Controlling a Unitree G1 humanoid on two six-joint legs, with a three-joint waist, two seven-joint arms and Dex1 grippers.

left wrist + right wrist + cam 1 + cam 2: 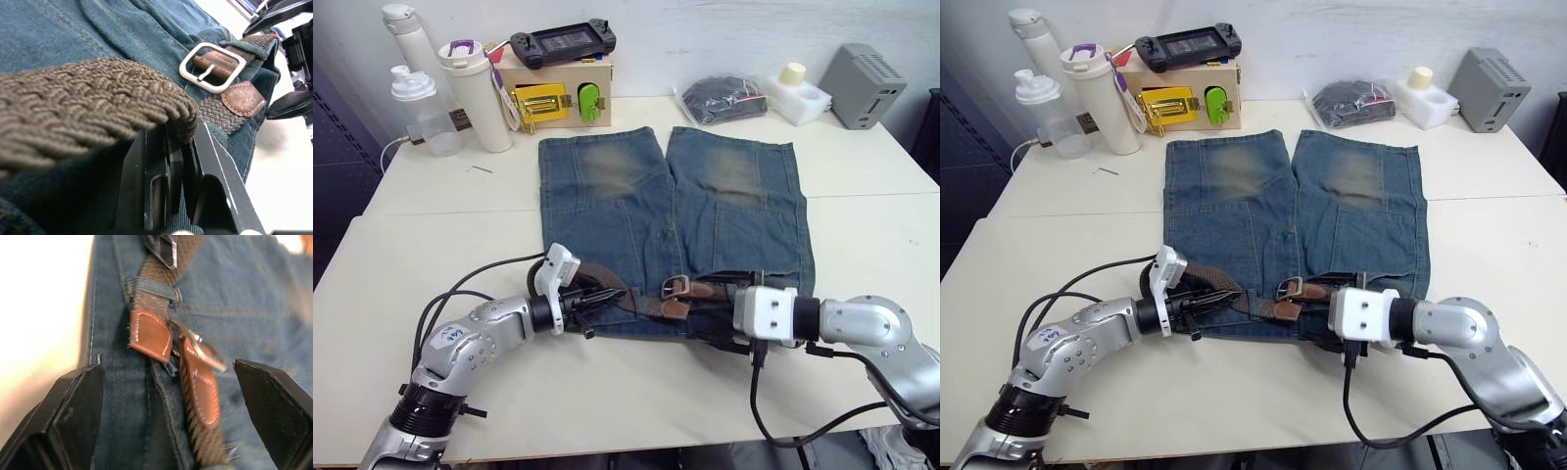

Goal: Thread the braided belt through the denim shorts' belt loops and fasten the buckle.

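Note:
The denim shorts [705, 196] lie flat on the table, waistband toward me. The braided belt [651, 305] runs along the waistband and passes under a belt loop [151, 286]. Its silver buckle [212, 67] and two brown leather tabs [150, 335] rest at the middle of the waistband. My left gripper [602, 297] sits at the waistband's left part, shut on a folded-over stretch of the belt [88, 103]. My right gripper [710, 311] is open just right of the buckle [205, 352], its fingers [73, 416] spread to either side of the tabs and touching nothing.
Along the table's back stand two bottles [416, 108], a white tumbler [475, 93], a wooden box [558, 98] with a game console on top, a black bundle in plastic [720, 98], a white container [793, 90] and a grey box [867, 83]. Black cables trail from both arms.

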